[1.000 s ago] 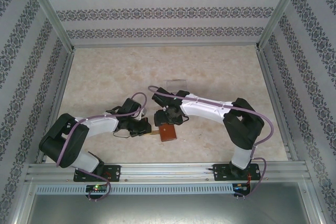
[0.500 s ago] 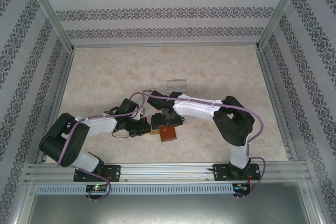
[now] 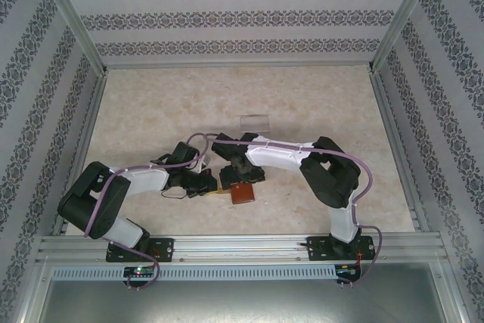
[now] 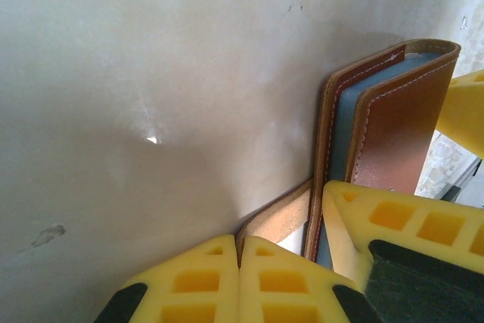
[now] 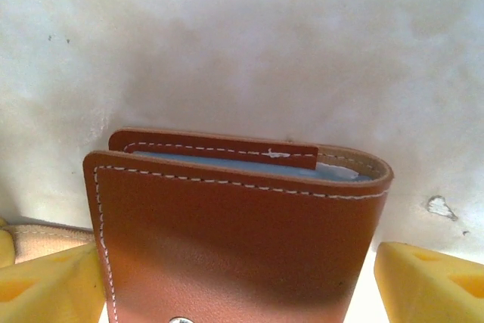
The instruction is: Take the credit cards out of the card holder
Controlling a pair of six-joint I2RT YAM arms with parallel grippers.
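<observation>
Card holder (image 3: 243, 194) folded shut on worktop (image 3: 318, 104), near front middle, between both arms. L gripper (image 4: 240, 281) pressed together, pinching tan strap tab (image 4: 280, 221) just beside holder's edge. R gripper (image 5: 242, 281) spread wide, one yellow finger at each side of brown cover; contact cannot be told. Blue-grey inner sleeves visible betw. leather flaps. Clear stand (image 3: 255, 122) further back, well apart.

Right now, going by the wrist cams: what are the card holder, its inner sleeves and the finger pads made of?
Card holder: looks like smooth reddish-brown leather or faux leather, soft sheen, pale stitching along edges.
Inner sleeves: matte grey-blue, fabric or plastic, can't tell.
Finger pads: yellow, matte, moulded pockets; likely foam or soft rubber.
</observation>
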